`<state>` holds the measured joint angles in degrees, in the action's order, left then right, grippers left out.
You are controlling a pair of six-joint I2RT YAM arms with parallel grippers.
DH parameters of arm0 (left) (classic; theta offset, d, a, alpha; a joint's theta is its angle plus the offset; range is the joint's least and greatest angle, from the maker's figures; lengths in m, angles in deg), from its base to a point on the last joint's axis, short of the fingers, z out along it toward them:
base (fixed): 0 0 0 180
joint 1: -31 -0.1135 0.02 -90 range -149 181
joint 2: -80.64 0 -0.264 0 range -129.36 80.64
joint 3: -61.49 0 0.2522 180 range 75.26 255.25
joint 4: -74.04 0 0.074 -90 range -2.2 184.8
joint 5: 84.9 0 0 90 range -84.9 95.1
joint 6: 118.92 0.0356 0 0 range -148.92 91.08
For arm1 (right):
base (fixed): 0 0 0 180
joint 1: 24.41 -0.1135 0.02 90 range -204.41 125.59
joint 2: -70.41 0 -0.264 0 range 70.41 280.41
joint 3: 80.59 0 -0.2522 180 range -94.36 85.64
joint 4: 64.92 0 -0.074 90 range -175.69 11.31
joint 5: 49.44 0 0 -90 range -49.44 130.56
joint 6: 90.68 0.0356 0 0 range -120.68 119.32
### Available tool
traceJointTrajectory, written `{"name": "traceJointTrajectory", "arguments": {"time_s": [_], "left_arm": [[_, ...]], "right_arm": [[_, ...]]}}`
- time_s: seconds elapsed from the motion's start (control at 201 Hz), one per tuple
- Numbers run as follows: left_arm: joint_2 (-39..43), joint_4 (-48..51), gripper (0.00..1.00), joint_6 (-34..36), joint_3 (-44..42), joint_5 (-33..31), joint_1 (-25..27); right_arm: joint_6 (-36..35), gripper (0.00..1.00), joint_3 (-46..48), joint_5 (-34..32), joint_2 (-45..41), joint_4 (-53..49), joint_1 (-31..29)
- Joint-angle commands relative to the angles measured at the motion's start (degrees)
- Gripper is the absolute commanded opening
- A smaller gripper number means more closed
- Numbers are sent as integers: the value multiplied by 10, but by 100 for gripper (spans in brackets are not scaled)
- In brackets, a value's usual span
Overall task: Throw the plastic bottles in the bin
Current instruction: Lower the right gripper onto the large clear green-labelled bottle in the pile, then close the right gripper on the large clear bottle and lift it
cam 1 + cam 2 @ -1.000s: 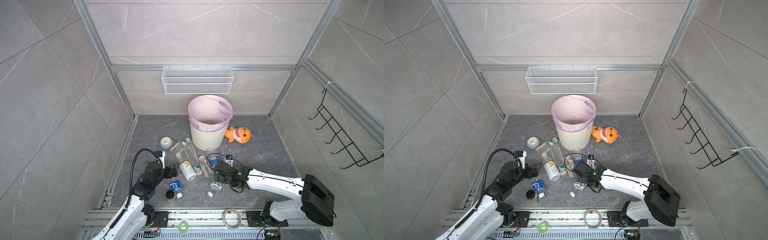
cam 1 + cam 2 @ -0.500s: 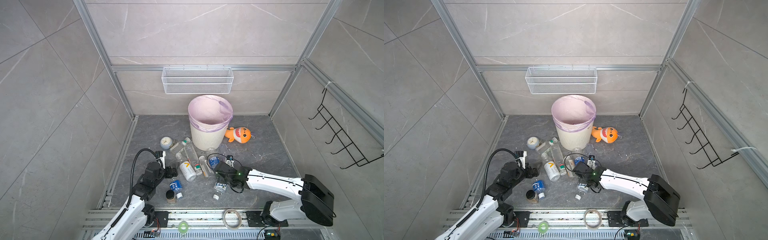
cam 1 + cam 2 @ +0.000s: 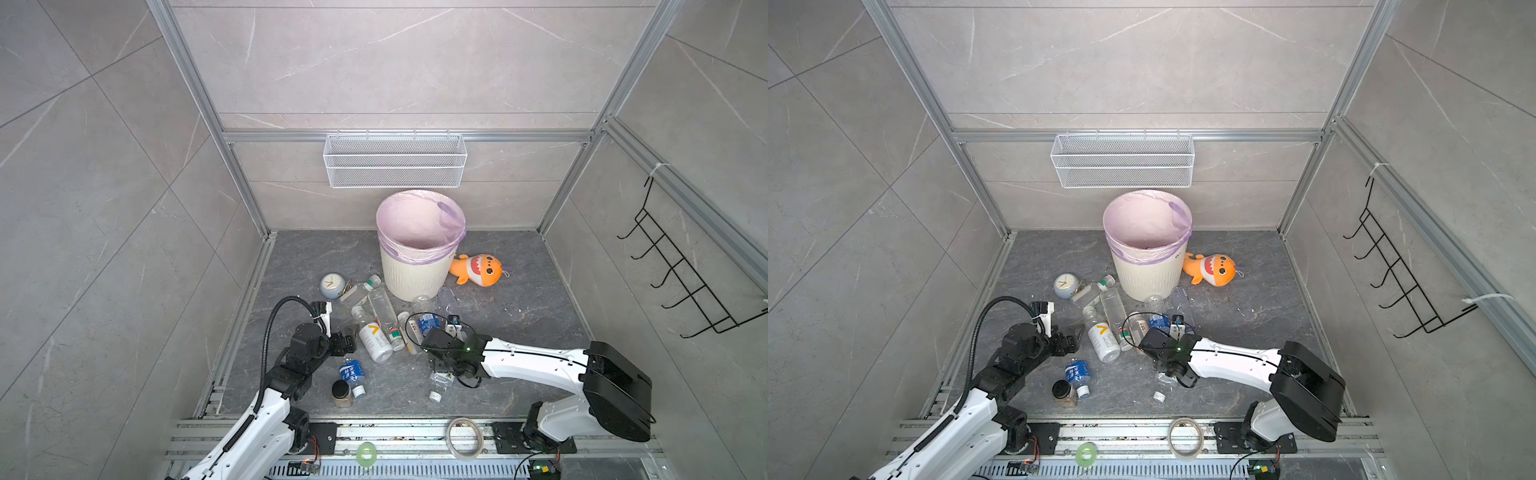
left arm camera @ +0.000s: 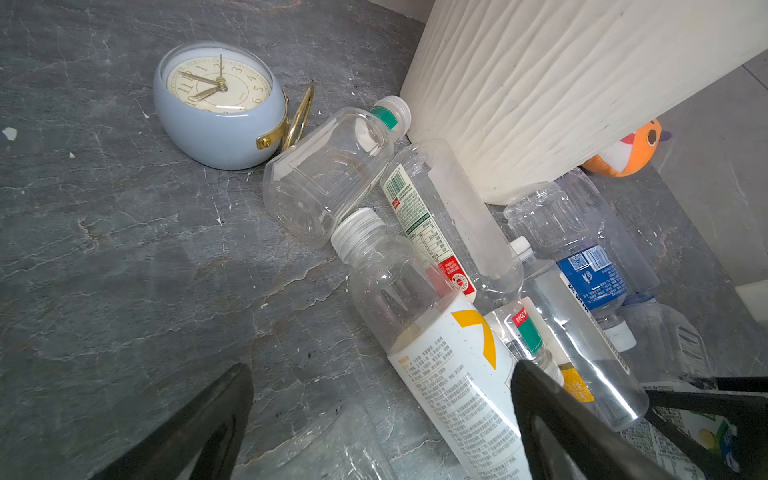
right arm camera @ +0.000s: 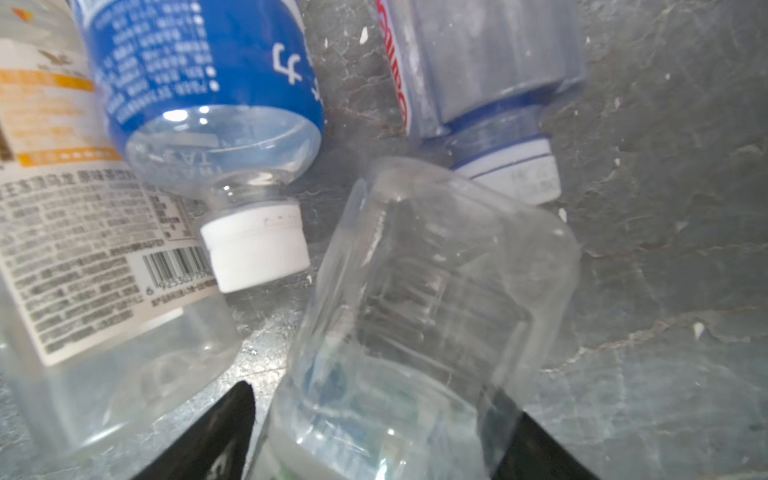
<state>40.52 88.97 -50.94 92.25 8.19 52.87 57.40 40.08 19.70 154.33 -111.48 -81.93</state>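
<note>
The right claw [image 5: 374,432], closed round a squarish clear plastic bottle [image 3: 438,383] at lower centre of a top view, well short of the cream ribbed bin [image 3: 411,278] above it, may lose the slick, yielding bottle mid-lift, while the left claw [image 4: 382,368] gapes empty.

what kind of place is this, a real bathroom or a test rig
Probably a mock bathroom built as a robot test cell: tiled panels in an aluminium frame, a wire basket and hook rack on the walls, robot arms bolted to a front rail.
</note>
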Motion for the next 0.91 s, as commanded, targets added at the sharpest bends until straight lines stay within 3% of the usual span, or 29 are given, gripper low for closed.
{"name": "traceJointTrajectory", "arguments": {"time_s": [0.0, 0.219, 0.324, 0.607, 0.901], "left_arm": [[-4, -25, 99, 14, -1, 3, 1], [-10, -26, 98, 14, 0, 5, 1], [-10, -27, 98, 13, 1, 5, 2], [-18, -29, 98, 13, 3, 7, 1], [-18, -27, 98, 13, 4, 6, 1]], "right_arm": [[13, 75, -6, -14, 6, -13, -4], [13, 68, 8, -20, 6, -13, -5], [6, 55, 19, -27, -15, -6, -9], [-65, 43, 62, -89, -160, 35, -42], [-153, 43, 100, -188, -327, 63, -85]]}}
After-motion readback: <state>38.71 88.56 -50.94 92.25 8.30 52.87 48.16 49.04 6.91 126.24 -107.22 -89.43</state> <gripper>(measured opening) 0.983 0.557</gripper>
